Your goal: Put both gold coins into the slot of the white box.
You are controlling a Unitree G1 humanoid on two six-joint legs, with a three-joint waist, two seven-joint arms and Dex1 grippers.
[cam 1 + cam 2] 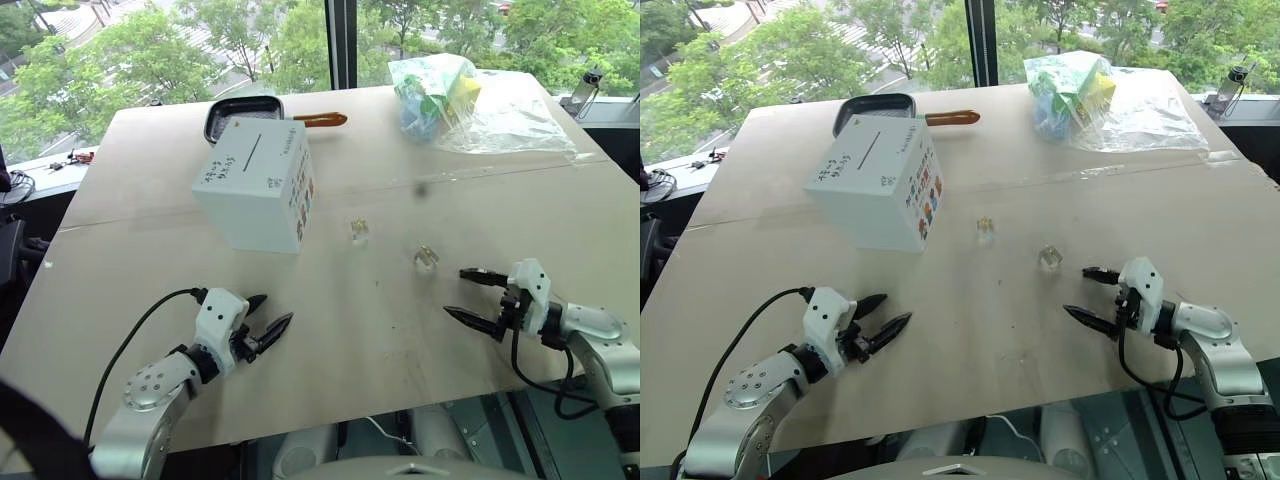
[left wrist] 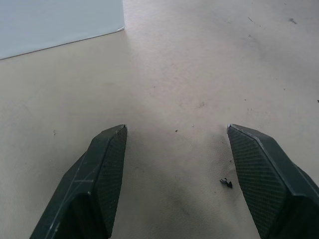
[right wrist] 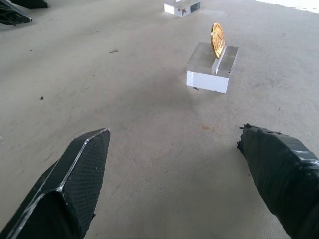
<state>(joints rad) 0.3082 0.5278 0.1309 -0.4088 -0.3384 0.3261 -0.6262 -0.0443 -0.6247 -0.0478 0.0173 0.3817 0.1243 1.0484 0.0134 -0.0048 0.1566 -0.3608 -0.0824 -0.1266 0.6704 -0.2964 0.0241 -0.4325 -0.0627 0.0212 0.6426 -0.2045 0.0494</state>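
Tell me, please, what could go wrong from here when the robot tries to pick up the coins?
1. The nearer gold coin stands on edge in a small clear stand; the open right gripper may knock it over or lift the stand too.
2. The slot in the white box is thin, so a tilted coin could miss.

gold coins: 2 | white box: 1 | pan: 1 | bag: 1
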